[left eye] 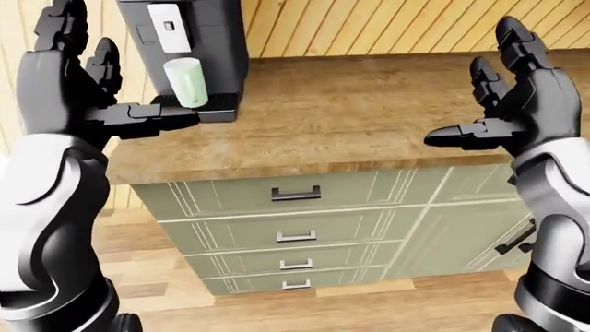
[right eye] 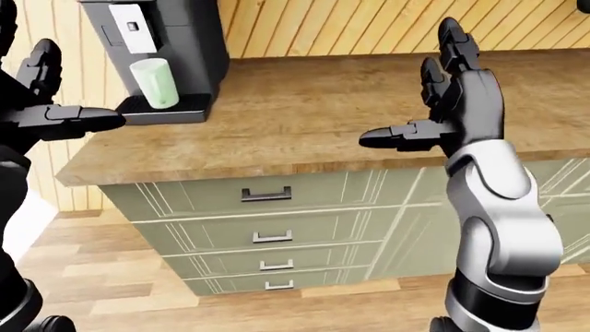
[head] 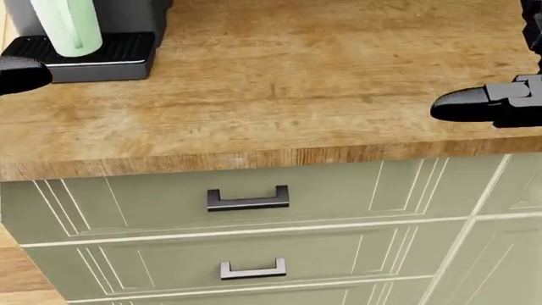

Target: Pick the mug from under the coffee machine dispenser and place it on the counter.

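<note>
Countertop of light brown wood grain (left eye: 369,117) spans all three views, carried on a sage-green cabinet with a stack of panelled drawers (left eye: 295,232), each with a dark metal handle. Wall of honey-coloured wood planks (left eye: 387,24) runs behind the counter; plank floor (left eye: 295,304) below. Dark grey boxy coffee machine (left eye: 198,41) stands at the counter's left end, near the wall edge, with a ribbed black drip tray (head: 110,51) at its base. Pale green cylindrical mug (left eye: 186,81) stands upright on that tray, under the dispenser, untouched. Left hand (left eye: 69,83), black three-fingered, is raised at the counter's left edge beside the machine, fingers spread wide and pointing up, thumb stretched toward the tray just below the mug; holds nothing. Right hand (right eye: 456,111), same build on a dark grey forearm, is raised over the counter's near edge well to the right of the machine, fingers spread, thumb pointing left, holding nothing.
</note>
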